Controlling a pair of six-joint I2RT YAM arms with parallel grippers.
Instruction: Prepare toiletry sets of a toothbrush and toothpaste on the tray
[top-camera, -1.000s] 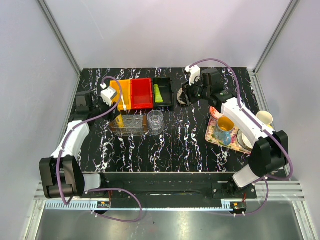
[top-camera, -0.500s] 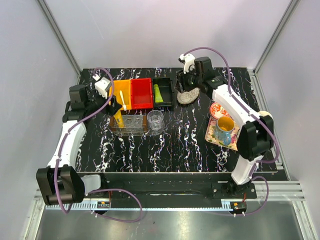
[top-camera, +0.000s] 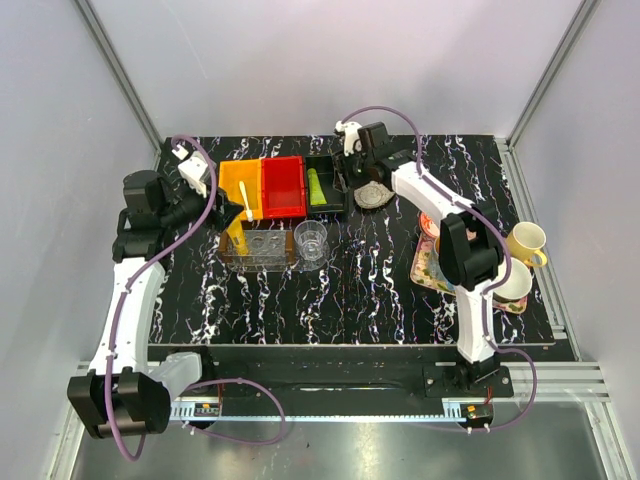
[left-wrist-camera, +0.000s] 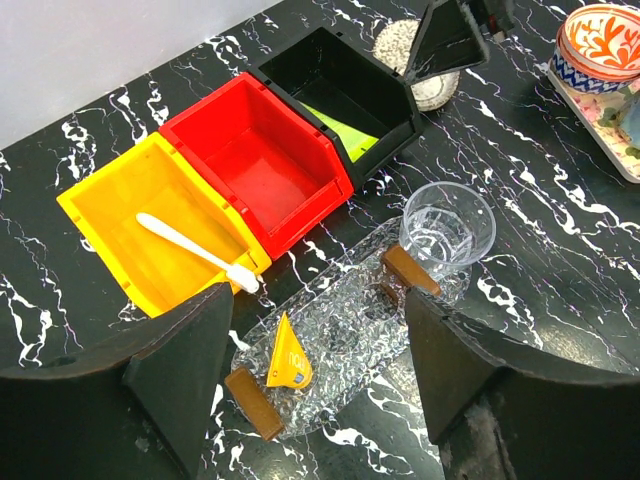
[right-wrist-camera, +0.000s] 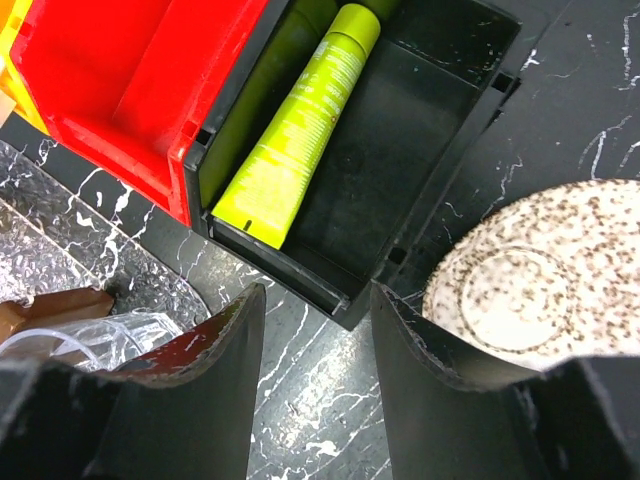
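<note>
A white toothbrush (top-camera: 245, 200) lies in the yellow bin (top-camera: 240, 178); the left wrist view shows it too (left-wrist-camera: 195, 250). A yellow toothpaste tube (top-camera: 238, 238) stands on the clear tray (top-camera: 272, 252), near its left end (left-wrist-camera: 288, 355). A light green toothpaste tube (top-camera: 316, 186) lies in the black bin (top-camera: 330, 170), clear in the right wrist view (right-wrist-camera: 300, 130). My left gripper (top-camera: 212, 207) is open and empty, up and left of the tray (left-wrist-camera: 315, 380). My right gripper (top-camera: 350, 178) is open and empty over the black bin's near right corner (right-wrist-camera: 315, 370).
An empty red bin (top-camera: 283, 185) sits between the yellow and black bins. A clear glass (top-camera: 312, 240) stands at the tray's right end. A speckled dish (top-camera: 374, 194) lies right of the black bin. A patterned tray (top-camera: 425, 268) with cups and a yellow mug (top-camera: 525, 243) is at the right.
The yellow tube now stands on the clear tray and my left gripper has risen. My right gripper has swung left, past the speckled dish to the black bin.
</note>
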